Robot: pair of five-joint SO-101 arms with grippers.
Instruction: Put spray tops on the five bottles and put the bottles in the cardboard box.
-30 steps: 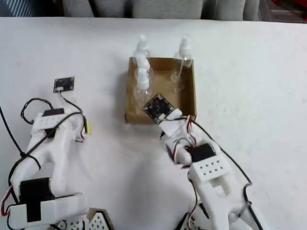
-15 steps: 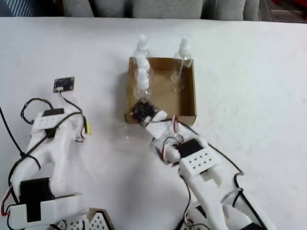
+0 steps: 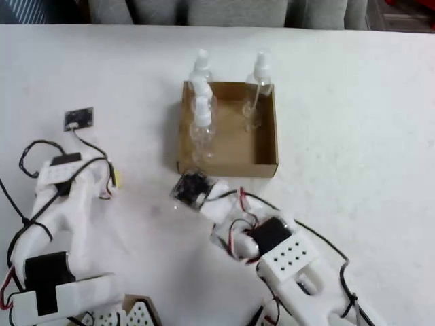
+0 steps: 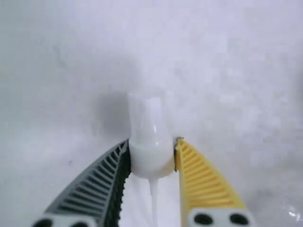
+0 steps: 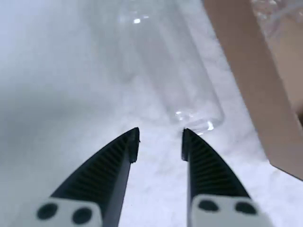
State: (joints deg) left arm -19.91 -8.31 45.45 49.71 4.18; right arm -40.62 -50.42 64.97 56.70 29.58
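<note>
Beside the cardboard box (image 5: 241, 71), right gripper (image 5: 160, 131) fingers are spread before a clear bottle (image 5: 161, 66). Left gripper (image 4: 151, 142) fingers pinch a spray top (image 4: 147, 118). Next, probably: grip the bottle for capping.

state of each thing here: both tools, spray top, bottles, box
left tool: shut on spray top
spray top: gripped, not on a bottle
right tool: open, empty
cardboard box: open-topped
loose bottle: lying on its side beside the box
capped bottles: upright in the box, tops on

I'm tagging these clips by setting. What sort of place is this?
Probably a robotics test bench: two small arms at a white table, a cardboard box holding spray bottles, grey chair backs behind.
</note>
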